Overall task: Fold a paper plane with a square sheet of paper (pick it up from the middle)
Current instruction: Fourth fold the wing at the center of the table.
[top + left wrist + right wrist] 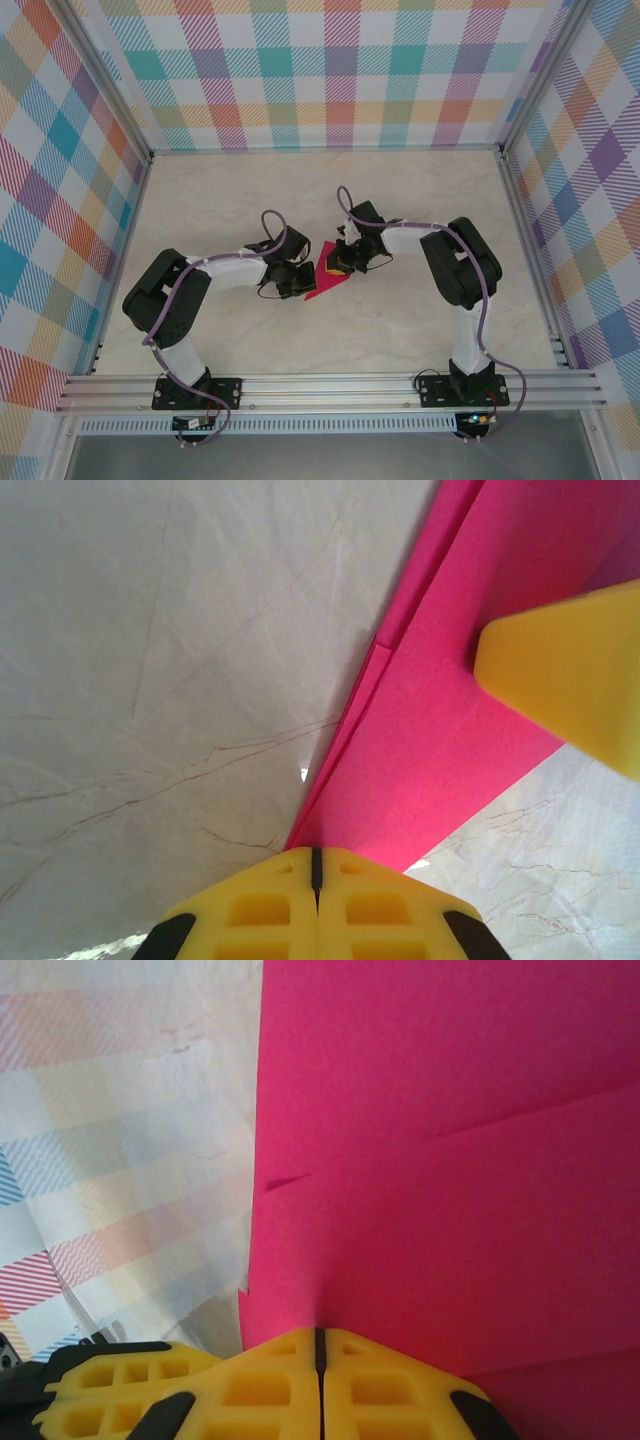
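The sheet of paper (322, 284) is magenta-pink and folded into a narrow pointed shape with several layers and creases. It lies at mid-table between both arms. My left gripper (298, 278) meets its left side. In the left wrist view its jaws (316, 852) are shut, and the paper (450, 730) tapers right into their tips. My right gripper (337, 265) comes in from the right, over the paper's upper part. Its jaws (320, 1332) are shut on the paper, in from its edge (450, 1160). One of its yellow fingers (570, 670) shows over the paper.
The tabletop (330, 190) is pale marble-patterned, fenced by checkered walls (320, 70) at the back and sides. An aluminium rail (330, 385) carries both arm bases at the near edge. Purple cables loop over each wrist. The left gripper's yellow body (110, 1385) sits close beside the right jaws.
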`<move>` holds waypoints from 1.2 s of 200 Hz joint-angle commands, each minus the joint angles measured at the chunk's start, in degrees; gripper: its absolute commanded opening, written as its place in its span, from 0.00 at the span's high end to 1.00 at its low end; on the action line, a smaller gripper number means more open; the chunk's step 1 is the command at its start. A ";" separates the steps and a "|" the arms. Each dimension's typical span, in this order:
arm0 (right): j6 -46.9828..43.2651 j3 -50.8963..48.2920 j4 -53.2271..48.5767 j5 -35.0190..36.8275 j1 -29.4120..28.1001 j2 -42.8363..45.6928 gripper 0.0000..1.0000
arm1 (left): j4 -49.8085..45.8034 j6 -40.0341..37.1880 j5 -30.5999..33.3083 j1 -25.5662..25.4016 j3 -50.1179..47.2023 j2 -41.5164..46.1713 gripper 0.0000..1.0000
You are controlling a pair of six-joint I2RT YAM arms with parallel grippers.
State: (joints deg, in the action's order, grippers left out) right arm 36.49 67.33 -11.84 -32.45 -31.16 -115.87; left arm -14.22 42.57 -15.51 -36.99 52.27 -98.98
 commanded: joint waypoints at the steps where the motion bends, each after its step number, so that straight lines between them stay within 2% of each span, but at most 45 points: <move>1: 0.01 1.01 -1.53 0.71 -0.22 -1.88 0.94 | -5.25 -0.54 1.98 -0.27 -0.11 0.29 1.00; 26: -0.18 0.88 -3.34 2.79 -0.14 -2.33 0.95 | 1.12 1.63 1.79 -0.18 0.53 4.34 1.00; 47: -0.03 0.87 -4.27 3.61 -0.13 -2.55 0.95 | 4.99 2.80 3.11 -0.18 0.70 5.53 0.96; 95: 0.52 1.14 -4.55 3.97 -0.13 -3.21 0.95 | 12.34 4.98 -2.58 -0.18 0.32 -0.32 0.97; 167: 0.68 1.48 -5.48 4.49 -0.13 -3.91 0.95 | 14.49 5.26 -7.39 -0.18 -2.32 -2.91 1.00; 240: 0.25 1.77 -7.00 5.73 -0.07 -4.27 0.95 | 10.03 2.69 -2.03 0.82 -7.30 -0.99 1.00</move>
State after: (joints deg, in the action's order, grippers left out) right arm 36.86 69.25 -14.81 -32.01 -31.14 -116.86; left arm 0.40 46.65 -20.71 -36.88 48.56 -100.92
